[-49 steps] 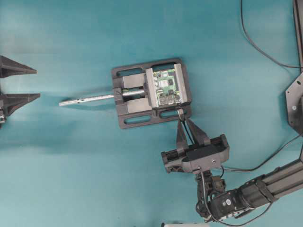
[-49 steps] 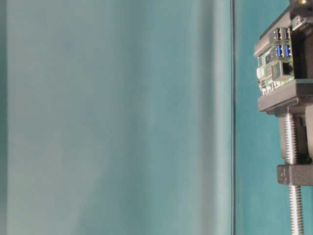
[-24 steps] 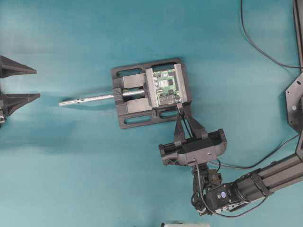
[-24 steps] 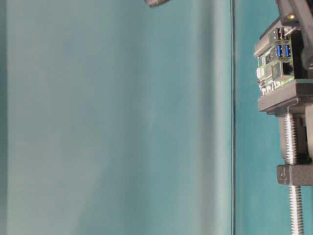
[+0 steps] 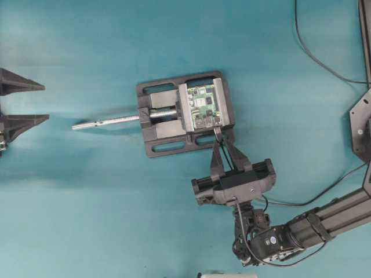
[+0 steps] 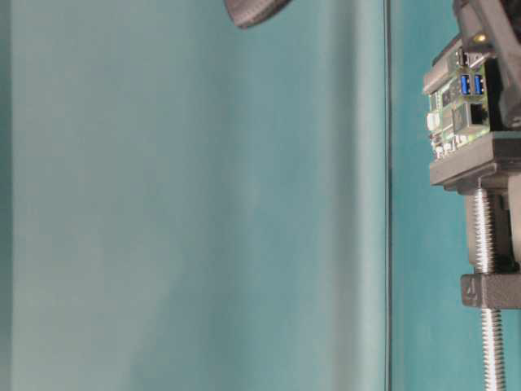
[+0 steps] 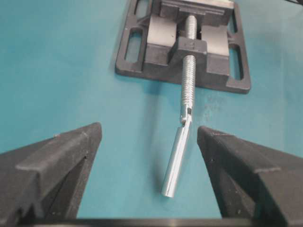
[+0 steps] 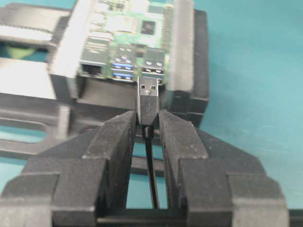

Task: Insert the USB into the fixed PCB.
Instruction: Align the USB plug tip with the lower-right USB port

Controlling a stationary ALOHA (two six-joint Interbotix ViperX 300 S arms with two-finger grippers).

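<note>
Teal desk surface, matte and uniform, fills all views. Right hand is clamped narrow on the USB, a short black plug with a silver tip and thin black cable, tip just at the PCB ports. PCB is green, held in a black vise. Left hand stands wide, holding nothing, well apart at the desk edge.

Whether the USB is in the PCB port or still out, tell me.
Out. The USB, pinched in the right gripper, has its metal tip just short of the fixed PCB ports.
</note>
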